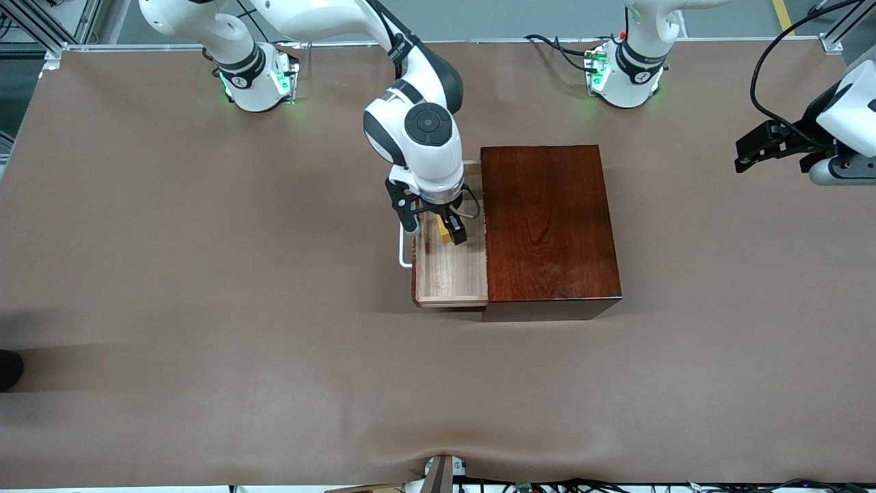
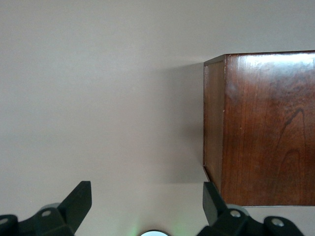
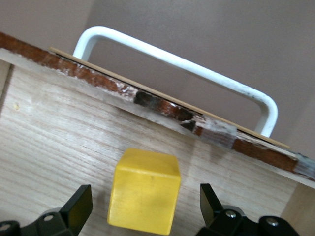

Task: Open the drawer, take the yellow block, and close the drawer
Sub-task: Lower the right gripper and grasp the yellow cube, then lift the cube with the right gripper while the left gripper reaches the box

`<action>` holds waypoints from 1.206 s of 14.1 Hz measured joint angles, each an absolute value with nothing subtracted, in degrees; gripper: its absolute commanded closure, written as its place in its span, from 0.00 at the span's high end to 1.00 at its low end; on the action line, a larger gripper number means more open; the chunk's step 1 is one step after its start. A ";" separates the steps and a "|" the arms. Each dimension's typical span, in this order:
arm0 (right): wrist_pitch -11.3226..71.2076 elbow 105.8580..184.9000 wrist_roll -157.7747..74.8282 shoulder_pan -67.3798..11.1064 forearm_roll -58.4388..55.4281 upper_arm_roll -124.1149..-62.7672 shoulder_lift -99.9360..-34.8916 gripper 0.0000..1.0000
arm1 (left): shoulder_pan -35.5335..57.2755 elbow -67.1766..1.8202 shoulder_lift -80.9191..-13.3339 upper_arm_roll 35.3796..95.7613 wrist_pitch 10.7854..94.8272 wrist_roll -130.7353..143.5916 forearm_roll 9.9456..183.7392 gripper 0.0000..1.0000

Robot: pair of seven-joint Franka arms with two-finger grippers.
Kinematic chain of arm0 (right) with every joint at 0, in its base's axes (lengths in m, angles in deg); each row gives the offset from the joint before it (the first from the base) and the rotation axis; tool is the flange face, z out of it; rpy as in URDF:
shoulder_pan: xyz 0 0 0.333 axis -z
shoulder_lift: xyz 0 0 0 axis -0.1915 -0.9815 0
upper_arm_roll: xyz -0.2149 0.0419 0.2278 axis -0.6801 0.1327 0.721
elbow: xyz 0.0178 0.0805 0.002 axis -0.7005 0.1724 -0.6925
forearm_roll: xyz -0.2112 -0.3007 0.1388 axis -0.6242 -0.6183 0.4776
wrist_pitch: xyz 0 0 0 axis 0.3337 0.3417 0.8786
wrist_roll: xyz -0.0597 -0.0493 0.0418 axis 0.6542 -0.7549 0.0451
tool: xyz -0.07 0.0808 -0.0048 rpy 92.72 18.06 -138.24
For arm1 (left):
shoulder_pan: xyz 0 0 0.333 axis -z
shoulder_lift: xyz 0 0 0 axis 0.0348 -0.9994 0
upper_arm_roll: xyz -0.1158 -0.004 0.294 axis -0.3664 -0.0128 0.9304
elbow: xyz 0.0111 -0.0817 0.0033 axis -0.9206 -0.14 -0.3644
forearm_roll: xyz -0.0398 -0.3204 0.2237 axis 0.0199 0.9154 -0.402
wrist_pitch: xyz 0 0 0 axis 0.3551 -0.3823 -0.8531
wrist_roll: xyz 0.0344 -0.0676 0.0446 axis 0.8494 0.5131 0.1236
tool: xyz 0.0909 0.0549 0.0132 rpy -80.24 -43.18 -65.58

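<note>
The glossy dark reddish-brown wooden box (image 1: 549, 222) stands on the brown surface (image 1: 205, 274) near its middle. Its drawer (image 1: 448, 277), a wide shallow tray of pale light wood, is pulled out toward the right arm's end of the surface, with the white U-shaped bar handle (image 1: 404, 250) on its outer face.

The right arm reaches from its base down into the open drawer. The right end effector (image 1: 431, 226) is lowered into the tray with its black fingers (image 3: 74, 209) spread wide, one on each side of the small bright yellow cube (image 3: 144, 196). In the right wrist view a clear gap shows between each finger and the cube, so nothing is gripped. The cube rests on the drawer's pale wood floor, close to the front panel that carries the handle (image 3: 182, 64); in the front view only a sliver of yellow (image 1: 445, 233) shows beside the fingers.

The left arm waits at its own end of the surface. The left end effector (image 1: 770, 145) hangs above the bare surface, well apart from the box, with its fingers (image 2: 76, 201) spread wide and holding nothing. Its wrist view shows one side and a corner of the box (image 2: 266, 128).
</note>
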State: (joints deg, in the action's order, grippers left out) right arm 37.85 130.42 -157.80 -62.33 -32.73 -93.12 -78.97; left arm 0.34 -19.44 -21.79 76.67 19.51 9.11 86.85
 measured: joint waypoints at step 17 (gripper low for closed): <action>28.71 122.21 -161.79 -62.05 -32.96 -94.39 -79.60 0.00 | 0.32 -19.44 -21.95 76.70 19.52 9.08 86.85 1.00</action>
State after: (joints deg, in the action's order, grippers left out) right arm 28.71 122.21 -161.79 -62.05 -32.96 -94.39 -79.60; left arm 0.32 -19.44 -21.95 76.70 19.52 9.08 86.85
